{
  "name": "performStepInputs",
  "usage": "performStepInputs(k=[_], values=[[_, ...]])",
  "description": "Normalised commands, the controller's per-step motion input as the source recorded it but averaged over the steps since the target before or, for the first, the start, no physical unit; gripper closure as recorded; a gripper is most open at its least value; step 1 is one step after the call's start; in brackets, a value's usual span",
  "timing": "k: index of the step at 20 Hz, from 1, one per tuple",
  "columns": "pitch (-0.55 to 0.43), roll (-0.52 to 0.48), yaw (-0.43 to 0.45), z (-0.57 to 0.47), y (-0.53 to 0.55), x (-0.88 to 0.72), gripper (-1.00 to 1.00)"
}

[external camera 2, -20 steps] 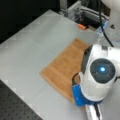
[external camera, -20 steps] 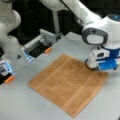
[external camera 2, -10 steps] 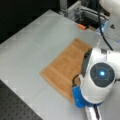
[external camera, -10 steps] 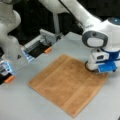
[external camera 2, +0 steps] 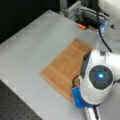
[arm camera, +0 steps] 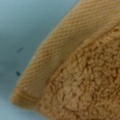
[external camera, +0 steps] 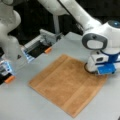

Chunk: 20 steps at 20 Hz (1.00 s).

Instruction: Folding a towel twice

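Observation:
The orange-tan towel (external camera: 63,83) lies flat and unfolded on the grey table (external camera: 30,105), with a ribbed band along its edges. In both front views it shows as a single layer (external camera 2: 63,66). My gripper (external camera: 100,71) is low over the towel's corner at a front view's right, at or just above the cloth. Its fingertips are hidden under the white and blue hand (external camera 2: 80,96). The wrist view is filled by that towel corner (arm camera: 82,75), ribbed hem and fluffy terry, with the grey table (arm camera: 22,27) beside it.
A second white robot arm (external camera: 10,37) stands at a front view's left. A grey metal fixture (external camera: 48,37) with orange tabs (external camera: 47,50) sits behind the towel. A black perforated board (external camera 2: 15,105) borders the table at a front view's bottom left.
My gripper has come down onto the towel's right corner. The towel itself has not moved.

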Motion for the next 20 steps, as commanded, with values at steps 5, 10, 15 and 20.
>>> performStepInputs(k=[5,10,15,20], values=[[-0.061,-0.142,-0.046,-0.06,0.08,0.05,-1.00],[-0.086,-0.118,-0.068,-0.10,0.02,0.03,-1.00],[-0.113,-0.099,-0.065,-0.13,-0.04,0.01,-1.00],[-0.118,-0.093,-0.060,-0.13,-0.06,-0.01,-1.00]])
